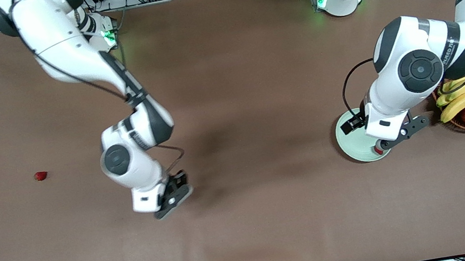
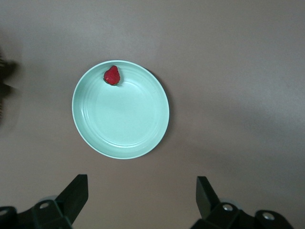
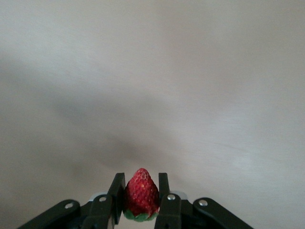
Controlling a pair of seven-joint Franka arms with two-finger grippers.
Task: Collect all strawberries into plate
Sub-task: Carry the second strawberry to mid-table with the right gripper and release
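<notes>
Brown cloth covers the table [image 1: 248, 222]. My right claw [image 3: 142, 200] is clamped on a strawberry [image 3: 141, 193], tip pointing out from the fingers, over bare table near the middle. The plate [image 2: 143, 138] lies toward 3 o'clock in the front view, at the left arm's end, holding one berry [image 2: 112, 75] at its rim. My left claw [image 2: 142, 195] hangs spread wide over the plate. A third berry [image 1: 40, 176] lies at 9 o'clock, nearest my right arm.

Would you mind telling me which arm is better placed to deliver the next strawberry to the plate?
Right: its tool is shut on a strawberry. The left tool hangs open and empty over the plate.
</notes>
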